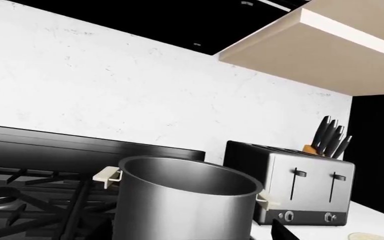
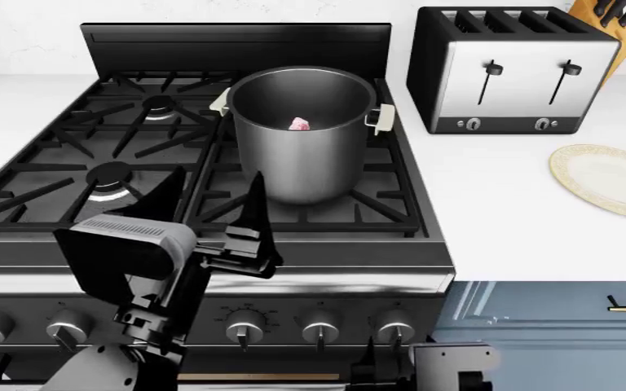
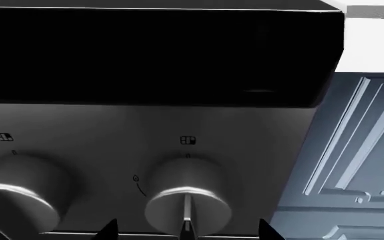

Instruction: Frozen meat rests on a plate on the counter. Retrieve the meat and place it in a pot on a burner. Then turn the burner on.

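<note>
The steel pot (image 2: 302,138) stands on the stove's right grates, hiding the burner under it. The pink frozen meat (image 2: 299,124) lies inside the pot. The plate (image 2: 609,181) sits bare on the white counter (image 2: 509,212) to the right. My left gripper (image 2: 213,199) hangs open over the stove's front edge, just left of the pot (image 1: 185,200), holding nothing. My right gripper (image 3: 188,229) is open in front of the rightmost knob (image 3: 187,207), one fingertip (image 3: 108,229) on each side of it. Seen from the head, that knob (image 2: 396,330) is above the right gripper (image 2: 384,362).
A four-slot toaster (image 2: 509,69) and a knife block (image 2: 606,20) stand at the back right. Open burners (image 2: 112,177) lie left of the pot. Several more knobs (image 2: 245,324) line the stove front. Blue cabinet fronts (image 3: 359,150) lie to the right.
</note>
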You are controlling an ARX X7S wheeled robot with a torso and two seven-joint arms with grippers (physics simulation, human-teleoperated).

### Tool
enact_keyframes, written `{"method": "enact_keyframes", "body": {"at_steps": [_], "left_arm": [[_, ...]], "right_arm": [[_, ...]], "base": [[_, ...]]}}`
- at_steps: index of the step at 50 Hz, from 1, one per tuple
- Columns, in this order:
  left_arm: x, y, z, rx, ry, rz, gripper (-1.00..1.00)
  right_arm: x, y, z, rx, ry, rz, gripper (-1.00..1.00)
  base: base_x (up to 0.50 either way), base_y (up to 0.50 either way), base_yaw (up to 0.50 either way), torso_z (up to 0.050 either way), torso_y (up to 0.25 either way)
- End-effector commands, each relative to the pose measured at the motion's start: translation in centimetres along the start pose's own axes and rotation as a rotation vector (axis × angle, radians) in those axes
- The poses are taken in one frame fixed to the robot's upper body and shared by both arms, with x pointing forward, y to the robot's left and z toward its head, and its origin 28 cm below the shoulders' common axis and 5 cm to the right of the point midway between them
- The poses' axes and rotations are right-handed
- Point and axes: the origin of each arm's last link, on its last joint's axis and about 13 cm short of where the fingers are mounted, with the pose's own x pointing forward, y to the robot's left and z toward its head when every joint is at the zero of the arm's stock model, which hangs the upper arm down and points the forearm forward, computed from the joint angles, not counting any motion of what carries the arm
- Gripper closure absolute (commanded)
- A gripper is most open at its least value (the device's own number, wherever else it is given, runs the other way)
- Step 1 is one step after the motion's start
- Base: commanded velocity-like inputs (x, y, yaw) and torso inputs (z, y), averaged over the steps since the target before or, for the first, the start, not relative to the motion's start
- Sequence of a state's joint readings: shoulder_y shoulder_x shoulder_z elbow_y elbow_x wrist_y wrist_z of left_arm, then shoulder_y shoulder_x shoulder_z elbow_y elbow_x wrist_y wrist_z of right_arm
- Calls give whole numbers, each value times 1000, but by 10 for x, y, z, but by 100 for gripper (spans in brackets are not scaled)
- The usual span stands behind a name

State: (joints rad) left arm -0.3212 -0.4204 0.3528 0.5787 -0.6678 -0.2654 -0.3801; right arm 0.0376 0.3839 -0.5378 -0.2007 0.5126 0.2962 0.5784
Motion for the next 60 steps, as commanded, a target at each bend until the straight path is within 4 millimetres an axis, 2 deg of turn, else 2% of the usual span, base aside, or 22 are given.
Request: {"method": "enact_keyframes", "body": {"at_steps": [1,60], "left_arm": [[0,0,0,-1,0,0,-100],[-1,0,-1,-5,0,-2,-100]], "right_arm": [[3,1,1,-6,4,0,-100],[12,0,-6,-15,61,-11,-100]], "base": [[0,0,0,0,0],[0,0,0,0,0]]}}
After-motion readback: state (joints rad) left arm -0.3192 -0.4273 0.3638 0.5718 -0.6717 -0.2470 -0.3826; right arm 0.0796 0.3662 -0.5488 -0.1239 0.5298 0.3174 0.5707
